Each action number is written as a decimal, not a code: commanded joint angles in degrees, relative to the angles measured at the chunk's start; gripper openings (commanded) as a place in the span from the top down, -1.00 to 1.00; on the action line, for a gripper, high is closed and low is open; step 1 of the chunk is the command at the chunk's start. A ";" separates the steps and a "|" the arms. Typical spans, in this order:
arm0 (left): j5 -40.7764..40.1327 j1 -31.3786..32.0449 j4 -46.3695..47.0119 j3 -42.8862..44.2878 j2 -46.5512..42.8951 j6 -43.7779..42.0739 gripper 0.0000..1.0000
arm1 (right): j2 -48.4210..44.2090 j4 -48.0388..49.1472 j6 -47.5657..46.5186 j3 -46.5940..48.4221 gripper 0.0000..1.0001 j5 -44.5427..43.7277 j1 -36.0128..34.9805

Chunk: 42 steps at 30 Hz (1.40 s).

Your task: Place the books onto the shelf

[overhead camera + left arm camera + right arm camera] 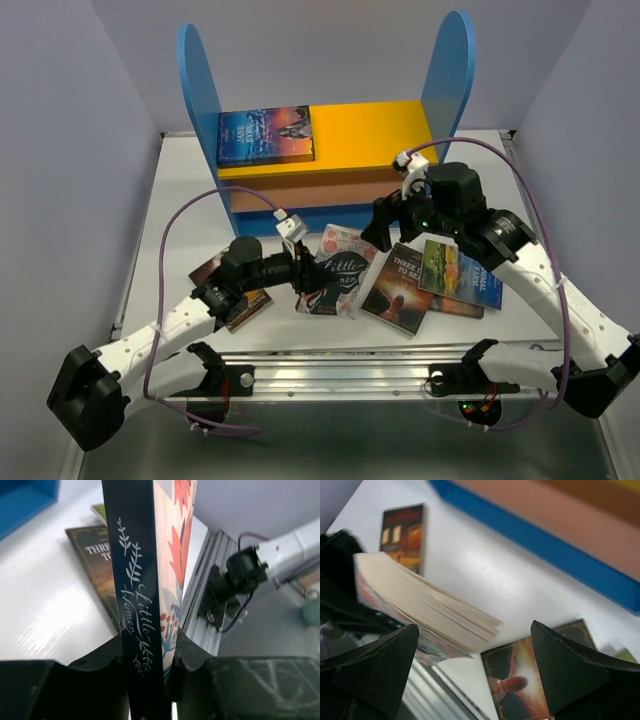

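- While both arms reached out over it, the white table [180,200] carried the lot: shelf at the far end, loose books nearer the arm bases.
- Shelf [370,125] stood at the back, with two tall round-topped blue sides, an orange-yellow top board, a brown board under that and a blue base.
- Blue-purple book [265,135] lay flat on the left part of the top board, so that one was already on the shelf.
- Little Women book [135,580], with a dark spine and floral cover, was out mid-table and raised off the surface, not lying flat.
- Dark brown book [400,288] lay flat just right of it. The green landscape book [458,272] was beside that, partly under the right arm.
- Orange-brown book [240,305] lay flat on the left, mostly hidden under the left arm.
- Left gripper [147,650] was clenched on the Little Women book at its spine end, one finger pressed on each cover.
- Right gripper [475,675] was released, fingers spread wide and holding nothing, close to that book's page edge.
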<state>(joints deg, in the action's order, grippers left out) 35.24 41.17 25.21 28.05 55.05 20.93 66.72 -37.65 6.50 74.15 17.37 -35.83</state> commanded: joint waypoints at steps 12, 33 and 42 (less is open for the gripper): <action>-62.54 1.37 -9.74 32.84 -3.38 25.55 1.00 | -15.66 -0.41 12.39 -3.13 -1.00 -39.69 0.24; -103.70 3.13 -31.53 66.86 28.62 64.50 1.00 | -15.13 -0.32 10.64 -3.22 -1.00 -35.47 0.24; -109.69 2.25 -46.90 73.72 34.25 78.02 1.00 | -15.48 -0.32 9.93 -3.75 -1.00 -35.29 0.24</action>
<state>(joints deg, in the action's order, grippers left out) -67.05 44.05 -17.93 96.20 89.80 91.39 52.40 -39.07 17.50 70.94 -18.00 -35.66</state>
